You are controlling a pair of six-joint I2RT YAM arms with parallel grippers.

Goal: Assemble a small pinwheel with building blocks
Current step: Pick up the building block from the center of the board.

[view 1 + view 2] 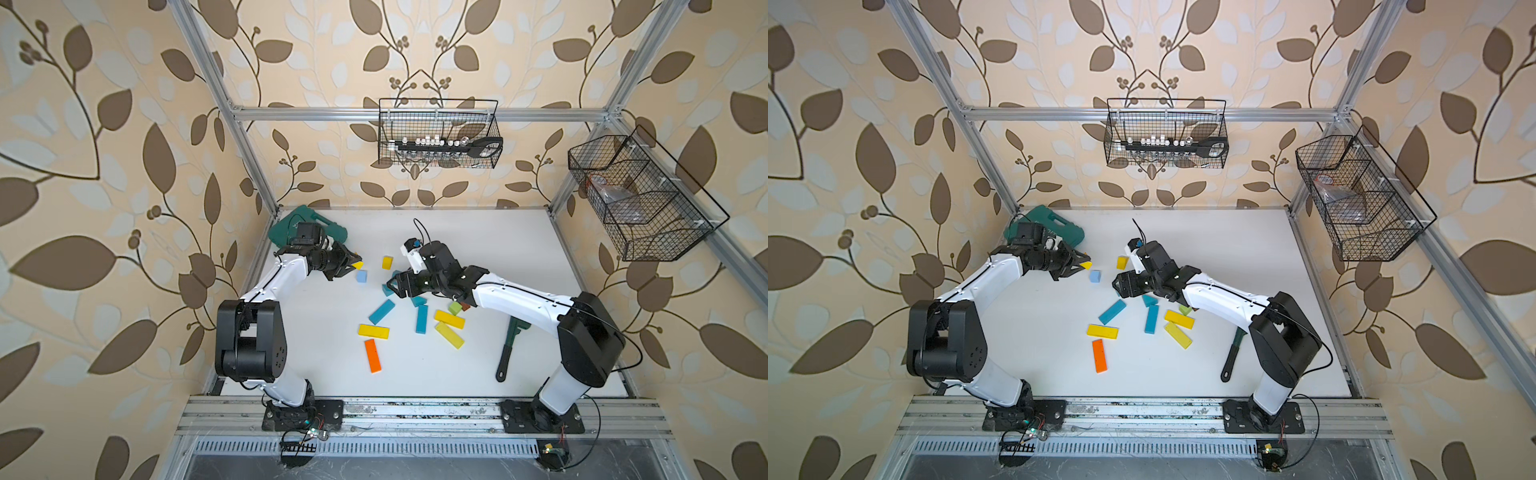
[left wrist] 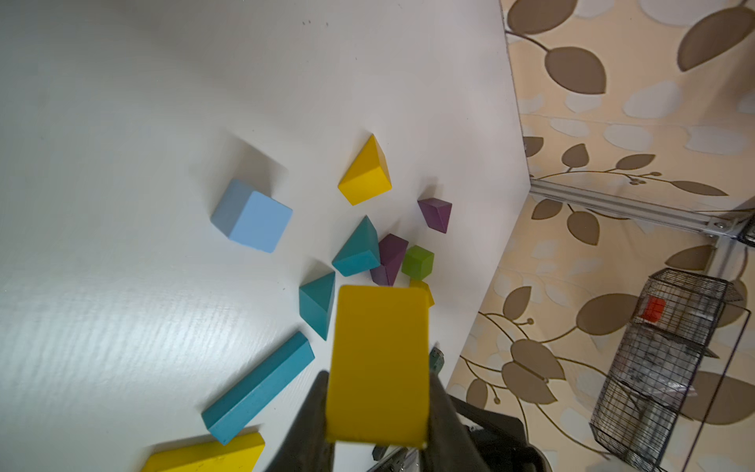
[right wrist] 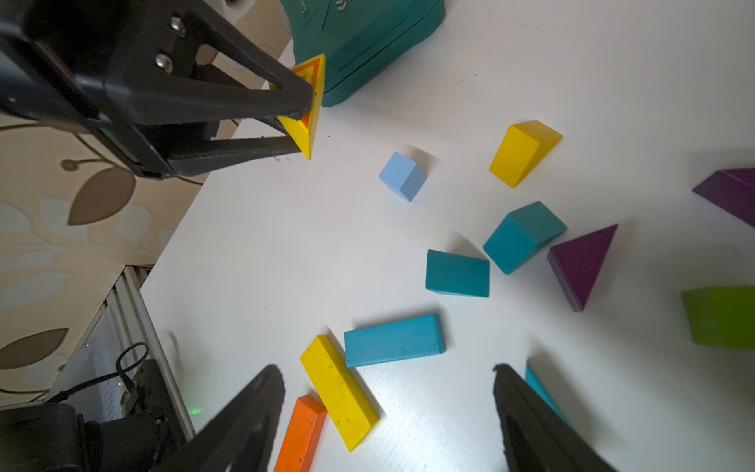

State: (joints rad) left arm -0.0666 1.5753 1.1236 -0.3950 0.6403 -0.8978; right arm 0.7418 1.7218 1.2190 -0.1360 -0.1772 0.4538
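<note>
The building blocks lie loose and scattered over the middle of the white table. No two are joined into anything like a pinwheel, so the assembly looks barely begun. The left gripper is clamped on a yellow wedge, seemingly lifted clear of the table beside the teal case (the wedge's triangular face carries an orange inset). The right gripper hovers with its jaws apart and nothing between them, near the teal wedges and a purple wedge. The pale blue cube, a second yellow wedge, the green cube and the long bars lie untouched. By my judgement everything is left to do: picking a centre, then setting the wedges round it as blades
</note>
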